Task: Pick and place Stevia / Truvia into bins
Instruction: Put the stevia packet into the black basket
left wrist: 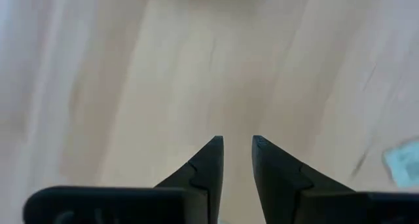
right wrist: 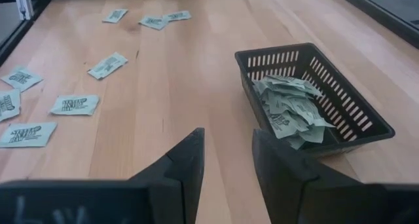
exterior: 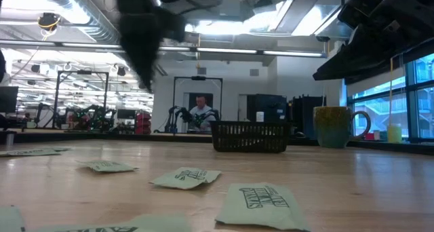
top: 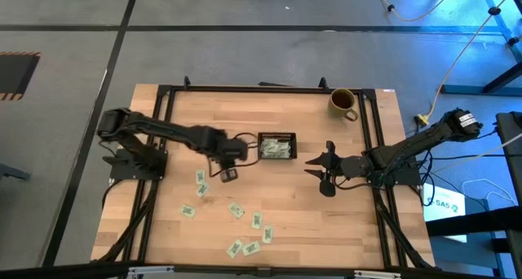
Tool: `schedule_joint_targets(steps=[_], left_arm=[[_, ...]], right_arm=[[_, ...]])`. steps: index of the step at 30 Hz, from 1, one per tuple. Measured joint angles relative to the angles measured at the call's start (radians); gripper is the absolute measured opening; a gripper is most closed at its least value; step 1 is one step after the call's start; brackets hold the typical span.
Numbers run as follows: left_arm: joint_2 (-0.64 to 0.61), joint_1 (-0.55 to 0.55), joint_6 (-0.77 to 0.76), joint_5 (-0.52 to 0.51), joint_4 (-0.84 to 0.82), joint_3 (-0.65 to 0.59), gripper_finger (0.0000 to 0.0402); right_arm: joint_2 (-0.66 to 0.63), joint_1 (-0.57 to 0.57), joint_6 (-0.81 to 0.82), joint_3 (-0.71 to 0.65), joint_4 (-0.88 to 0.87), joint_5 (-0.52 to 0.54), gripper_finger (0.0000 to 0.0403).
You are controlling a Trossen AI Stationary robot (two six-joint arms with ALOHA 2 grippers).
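Observation:
The black tray [top: 276, 147] stands at the table's middle with a heap of pale green packets [right wrist: 288, 106] in it; it also shows in the low view [exterior: 251, 136]. Several more packets [top: 236, 210] lie flat and scattered on the wood nearer the front edge, two of them [top: 201, 183] just left of my left gripper. My left gripper [top: 227, 174] hangs over bare wood left of and nearer than the tray, pointing down, its fingers [left wrist: 237, 142] a little apart and empty. My right gripper [top: 318, 169] is open and empty to the right of the tray, pointing at it [right wrist: 226, 135].
An olive-yellow mug [top: 343, 103] stands at the far right corner and shows in the low view [exterior: 337, 127]. Black frame rails [top: 163, 132] run along the table's left and right sides. A person sits in the room far behind the table [exterior: 201, 112].

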Motion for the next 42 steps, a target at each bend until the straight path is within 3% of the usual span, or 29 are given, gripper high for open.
schedule_joint_targets(steps=[9,16,27,42], left_arm=[[-0.124,-0.138,-0.539,-0.01,-0.02,-0.274,0.0077],[-0.126,-0.173,-0.778,0.031,-0.016,-0.402,0.0077],[-0.123,-0.17,-0.812,0.044,0.082,-0.442,0.0077],[0.011,-0.169,-0.804,0.12,0.086,-0.431,0.0062]], right_arm=[[0.0,0.0,-0.002,0.0,-0.007,0.0,0.0131],[0.0,0.0,-0.004,0.0,-0.006,0.0,0.0131],[0.0,0.0,-0.004,0.0,-0.006,0.0,0.0131],[0.0,0.0,-0.004,0.0,-0.008,0.0,0.0131]])
